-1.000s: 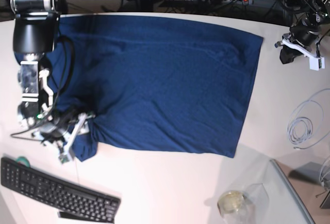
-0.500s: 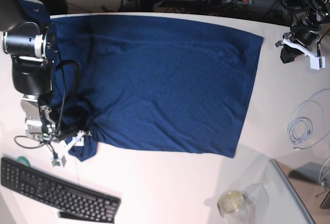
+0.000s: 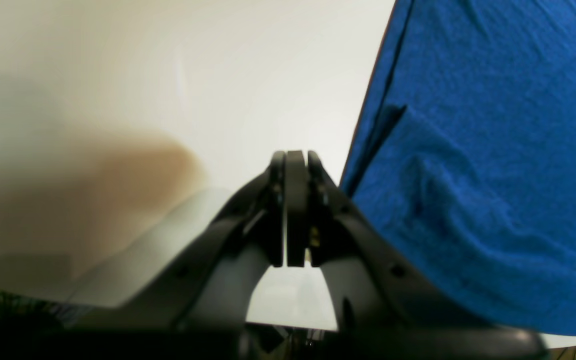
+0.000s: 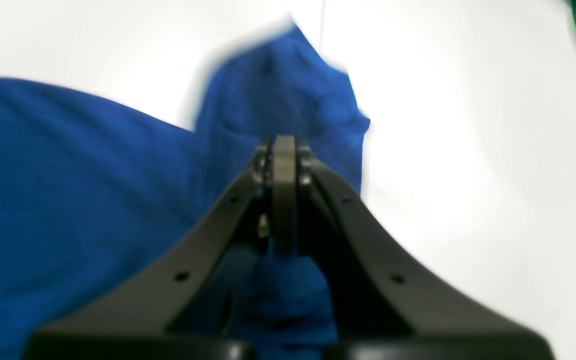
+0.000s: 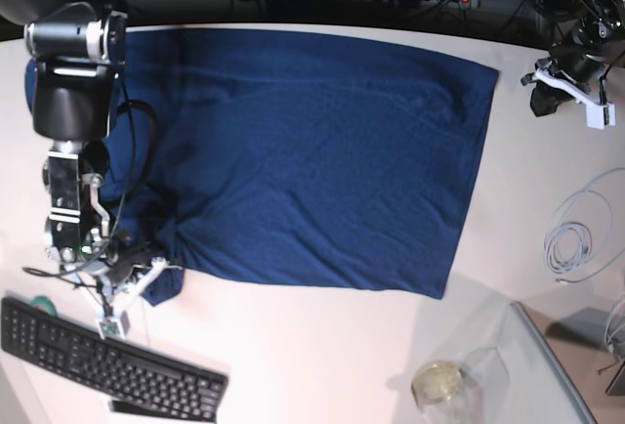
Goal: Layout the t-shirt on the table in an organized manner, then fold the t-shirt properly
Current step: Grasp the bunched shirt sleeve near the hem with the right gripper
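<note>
T-shirt: dark navy knit, spread flat across the far half of the table. Body mostly smooth, with faint ridges near the upper edge; hem side reaches toward the base view's right. One sleeve at the near left corner lies bunched and short, not drawn out. No fold made yet.

Progress, as judged: laying-out largely done for the body; the bunched sleeve remains to be straightened, and all folding is left.

Right gripper: low over the bunched sleeve, jaws pressed together. Blue cloth lies beneath and beyond the tips; whether any fabric is pinched between them cannot be told, as the view is blurred.

Left gripper: jaws pressed together, holding nothing, over bare table just beside the shirt's hem edge.

Surroundings: black keyboard at the near left; coiled white cable at the right; clear tray and a small glass jar at the near right.
</note>
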You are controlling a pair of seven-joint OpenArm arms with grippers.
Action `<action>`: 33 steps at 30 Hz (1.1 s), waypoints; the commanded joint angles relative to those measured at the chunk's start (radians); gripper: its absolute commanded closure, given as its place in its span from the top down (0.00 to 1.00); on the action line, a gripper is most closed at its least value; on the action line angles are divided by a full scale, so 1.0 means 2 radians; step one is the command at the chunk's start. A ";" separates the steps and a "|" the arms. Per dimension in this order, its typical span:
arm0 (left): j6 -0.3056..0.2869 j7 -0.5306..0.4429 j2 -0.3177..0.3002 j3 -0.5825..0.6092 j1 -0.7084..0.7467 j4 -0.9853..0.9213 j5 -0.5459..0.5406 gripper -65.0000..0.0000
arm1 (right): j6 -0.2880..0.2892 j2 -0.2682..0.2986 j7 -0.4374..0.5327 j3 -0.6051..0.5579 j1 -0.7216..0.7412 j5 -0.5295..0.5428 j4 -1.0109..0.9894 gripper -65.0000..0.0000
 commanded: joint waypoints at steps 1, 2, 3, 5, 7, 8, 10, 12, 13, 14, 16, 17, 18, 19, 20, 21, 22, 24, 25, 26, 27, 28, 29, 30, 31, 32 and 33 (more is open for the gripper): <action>-0.002 -0.008 -0.011 -0.002 -0.001 0.007 -0.006 0.00 | 0.001 0.002 -0.002 0.000 0.008 0.004 0.036 0.00; -0.002 -0.008 -0.011 -0.001 -0.002 0.007 -0.006 0.00 | 0.008 -0.004 -0.014 -0.008 0.003 0.003 0.057 0.00; -0.002 -0.008 -0.011 0.000 -0.002 0.007 -0.006 0.00 | 0.013 -0.007 -0.021 -0.014 0.001 0.002 0.066 0.00; -0.002 -0.008 -0.011 0.000 -0.002 0.007 -0.006 0.00 | 0.009 -0.009 -0.023 -0.020 0.001 0.001 0.063 0.00; -0.002 -0.008 -0.011 -0.001 -0.002 0.007 -0.006 0.00 | -0.018 -0.008 -0.011 -0.005 0.011 0.003 0.036 0.02; -0.002 -0.008 -0.011 -0.003 -0.002 0.007 -0.006 0.00 | -0.035 -0.009 -0.002 0.015 0.016 0.003 0.017 0.07; -0.002 -0.008 -0.011 -0.004 -0.001 0.007 -0.006 0.00 | -0.048 -0.009 0.018 0.052 0.031 0.003 -0.026 0.23; -0.002 -0.008 -0.011 -0.004 0.002 0.007 -0.006 0.00 | -0.048 -0.006 0.038 0.075 0.047 0.003 -0.079 0.43; -0.002 -0.008 -0.011 -0.004 0.002 0.007 -0.006 0.00 | -0.048 -0.005 0.049 0.079 0.055 0.003 -0.102 0.50; -0.002 -0.009 -0.011 -0.004 0.003 0.007 -0.006 0.00 | -0.048 -0.004 0.058 0.081 0.063 0.003 -0.121 0.53; -0.002 -0.008 -0.011 -0.004 0.003 0.007 -0.006 0.00 | -0.048 0.009 0.072 0.082 0.076 0.004 -0.165 0.49; -0.002 -0.008 -0.011 -0.004 0.003 0.007 -0.006 0.00 | -0.048 0.010 0.079 0.082 0.084 0.004 -0.184 0.47; -0.002 -0.008 -0.011 -0.004 0.003 0.007 -0.006 0.00 | -0.048 0.011 0.088 0.082 0.089 0.004 -0.198 0.45; -0.002 -0.008 -0.011 -0.004 0.003 0.007 -0.006 0.00 | -0.048 0.011 0.093 0.082 0.091 0.004 -0.206 0.44; -0.002 -0.008 -0.011 -0.004 0.003 0.007 -0.006 0.00 | -0.048 0.013 0.095 0.082 0.093 0.004 -0.214 0.44; -0.002 -0.008 -0.011 -0.004 0.003 0.007 -0.006 0.00 | -0.048 0.013 0.097 0.082 0.094 0.004 -0.217 0.44; -0.002 -0.008 -0.011 -0.004 0.003 0.006 -0.006 0.00 | -0.048 0.013 0.097 0.082 0.094 0.004 -0.218 0.43; -0.002 -0.008 -0.011 -0.004 0.003 -0.002 -0.006 0.00 | -0.048 0.013 0.098 0.082 0.094 0.004 -0.223 0.43; -0.002 -0.009 -0.012 -0.004 0.003 -0.006 -0.006 0.00 | -0.048 0.012 0.098 0.082 0.096 0.004 -0.225 0.43; -0.002 -0.009 -0.015 -0.004 0.003 -0.011 -0.006 0.00 | -0.048 0.012 0.098 0.082 0.097 0.003 -0.229 0.43; -0.002 -0.009 -0.015 -0.004 0.003 -0.015 -0.006 0.00 | -0.048 0.012 0.098 0.082 0.097 0.003 -0.234 0.43; -0.002 -0.010 -0.017 -0.004 0.003 -0.022 -0.006 0.00 | -0.048 0.013 0.098 0.082 0.100 0.003 -0.238 0.43; -0.002 -0.010 -0.017 -0.004 0.002 -0.026 -0.006 0.00 | -0.048 0.013 0.098 0.082 0.100 0.003 -0.240 0.43; -0.003 -0.011 -0.017 -0.004 0.002 -0.030 -0.006 0.00 | -0.048 0.013 0.098 0.082 0.100 0.003 -0.241 0.43; -0.003 -0.011 -0.018 -0.004 0.002 -0.032 -0.006 0.00 | -0.048 0.013 0.098 0.082 0.100 0.003 -0.243 0.43; -0.003 -0.011 -0.018 -0.004 0.002 -0.033 -0.006 0.00 | -0.048 0.013 0.098 0.082 0.100 0.003 -0.243 0.43; -0.003 -0.011 -0.018 -0.004 0.002 -0.033 -0.006 0.00 | -0.048 0.013 0.098 0.082 0.100 0.003 -0.243 0.43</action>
